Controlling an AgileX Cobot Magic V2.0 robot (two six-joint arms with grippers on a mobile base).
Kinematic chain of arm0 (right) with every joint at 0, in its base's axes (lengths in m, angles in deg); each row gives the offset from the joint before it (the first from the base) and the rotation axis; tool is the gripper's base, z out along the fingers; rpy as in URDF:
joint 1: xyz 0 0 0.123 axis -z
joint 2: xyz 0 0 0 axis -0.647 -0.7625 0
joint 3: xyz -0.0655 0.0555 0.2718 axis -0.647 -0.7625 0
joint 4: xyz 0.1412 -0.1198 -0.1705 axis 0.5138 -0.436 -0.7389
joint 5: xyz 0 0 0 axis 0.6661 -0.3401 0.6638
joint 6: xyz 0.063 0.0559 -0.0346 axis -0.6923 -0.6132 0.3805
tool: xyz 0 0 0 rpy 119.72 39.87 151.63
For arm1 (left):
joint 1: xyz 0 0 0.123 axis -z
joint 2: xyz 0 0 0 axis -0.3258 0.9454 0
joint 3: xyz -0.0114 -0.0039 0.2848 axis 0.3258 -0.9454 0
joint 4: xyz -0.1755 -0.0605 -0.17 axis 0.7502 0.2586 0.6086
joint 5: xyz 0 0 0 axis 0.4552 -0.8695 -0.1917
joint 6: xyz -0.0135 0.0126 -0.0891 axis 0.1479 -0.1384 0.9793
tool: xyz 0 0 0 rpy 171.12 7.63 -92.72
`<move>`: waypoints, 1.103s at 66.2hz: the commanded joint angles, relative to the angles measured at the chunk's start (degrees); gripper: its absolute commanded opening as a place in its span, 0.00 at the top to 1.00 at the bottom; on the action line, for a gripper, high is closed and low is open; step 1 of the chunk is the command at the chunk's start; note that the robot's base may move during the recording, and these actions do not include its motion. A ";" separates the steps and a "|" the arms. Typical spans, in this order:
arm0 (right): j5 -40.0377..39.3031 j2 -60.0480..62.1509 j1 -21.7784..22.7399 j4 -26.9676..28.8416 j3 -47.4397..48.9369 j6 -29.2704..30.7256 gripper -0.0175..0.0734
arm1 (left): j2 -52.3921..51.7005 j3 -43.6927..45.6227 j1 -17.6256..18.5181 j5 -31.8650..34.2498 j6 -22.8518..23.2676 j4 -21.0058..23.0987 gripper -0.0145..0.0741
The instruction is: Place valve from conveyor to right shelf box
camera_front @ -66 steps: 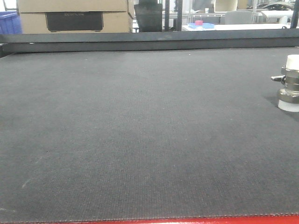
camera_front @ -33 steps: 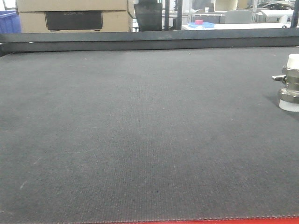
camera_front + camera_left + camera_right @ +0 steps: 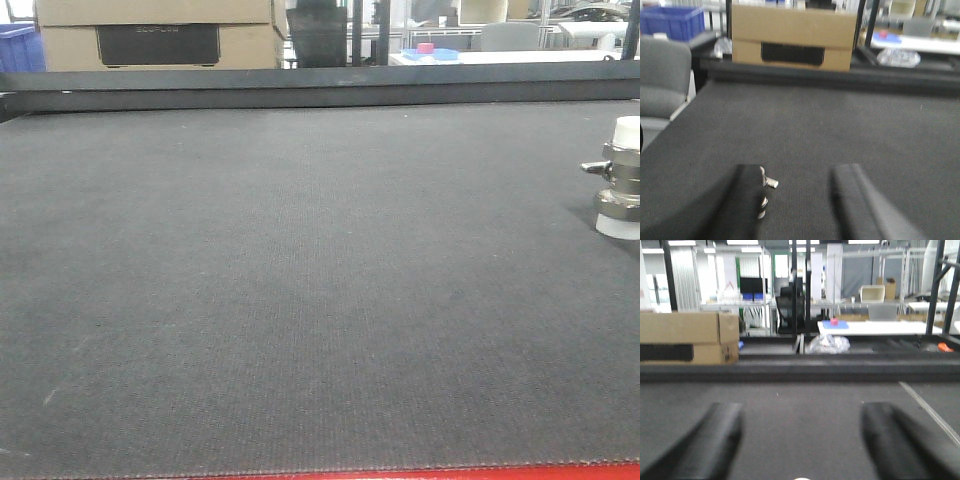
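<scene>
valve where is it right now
In the front view the valve stands upright on the conveyor, at the belt's far right, partly cut off by the picture's right edge.

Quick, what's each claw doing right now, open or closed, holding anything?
Left claw: open, holding nothing.
Right claw: open, holding nothing.

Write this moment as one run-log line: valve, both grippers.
valve: upright on conveyor, not grasped | left gripper: open, empty | right gripper: open, empty | stage: before grasp
</scene>
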 commanded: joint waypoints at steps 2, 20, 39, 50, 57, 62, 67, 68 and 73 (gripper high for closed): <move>-3.52 -5.47 0.18 -2.60 0.77 0.07 0.18 | 6.15 3.58 0.39 -0.90 0.10 -0.04 0.20; 2.70 -18.93 0.18 -2.60 9.04 0.07 0.18 | 13.14 8.12 5.39 -0.57 0.10 0.28 0.25; 33.04 -41.76 0.08 -2.69 33.52 1.97 0.18 | 15.74 10.40 5.54 -2.16 0.10 0.28 0.25; 45.25 -53.63 0.08 -2.69 42.14 4.62 0.18 | 15.62 10.40 5.54 -4.23 0.10 0.28 0.25; 46.84 -59.27 0.08 -2.69 43.91 5.00 0.18 | 15.73 10.40 5.54 -4.22 0.10 0.28 0.20; 47.35 -62.63 0.08 -2.69 44.26 5.55 0.18 | 15.73 10.40 5.54 -4.22 0.10 0.28 0.16; 47.13 -66.09 0.08 -3.78 44.26 5.67 0.18 | 15.73 10.40 5.54 -4.22 0.10 0.28 0.16; 47.13 -66.68 0.08 -4.15 44.26 5.67 0.18 | 15.73 10.40 5.54 -4.22 0.10 0.28 0.16; 46.67 -69.75 0.08 -5.24 44.26 5.67 0.18 | 15.73 10.40 5.54 -4.22 0.10 0.28 0.16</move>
